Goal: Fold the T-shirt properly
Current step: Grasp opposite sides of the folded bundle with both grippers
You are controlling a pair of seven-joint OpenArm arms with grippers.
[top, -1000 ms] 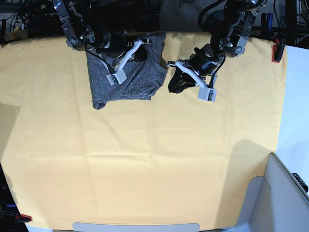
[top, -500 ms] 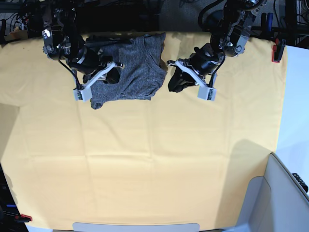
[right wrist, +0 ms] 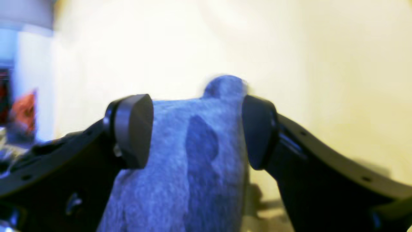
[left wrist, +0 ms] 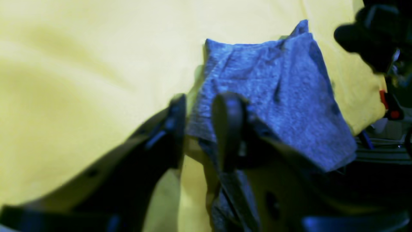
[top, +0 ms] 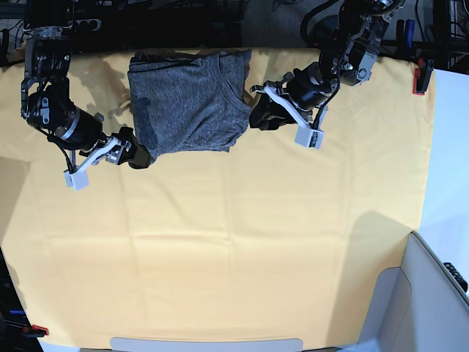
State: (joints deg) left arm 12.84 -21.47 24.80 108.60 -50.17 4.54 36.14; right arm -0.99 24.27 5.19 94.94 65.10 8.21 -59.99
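Heather-grey knit, the T-shirt (top: pixel 189 103) lies as a compact folded block at the far edge of the bench (top: pixel 234 242), on the yellow cloth (top: pixel 242 220). In the base view the right claw (top: pixel 102 158) sits at the block's near left corner and the left claw (top: pixel 282 117) at its right edge, by the neckline.

Left wrist view: the left claw (left wrist: pixel 199 129) has its fingers (left wrist: pixel 227 125) close together but with a gap between them. The T-shirt (left wrist: pixel 273 93) hem lies at that gap; whether cloth is actually pinched cannot be told (the frame is blurred).

Right wrist view: the right claw (right wrist: pixel 196 132) stands wide apart, its fingers (right wrist: pixel 133 129) straddling a raised ridge of the T-shirt (right wrist: pixel 193 154) without clamping it.

Hazards, as a judgement:
- If the right claw closes on only the top layer, lifting would peel the stack open and undo the folds.
- If either claw descends too deep, it may catch the yellow cloth and drag it along with the shirt.
- Uneven pull between the two arms would skew the block or push it over the far bench edge.
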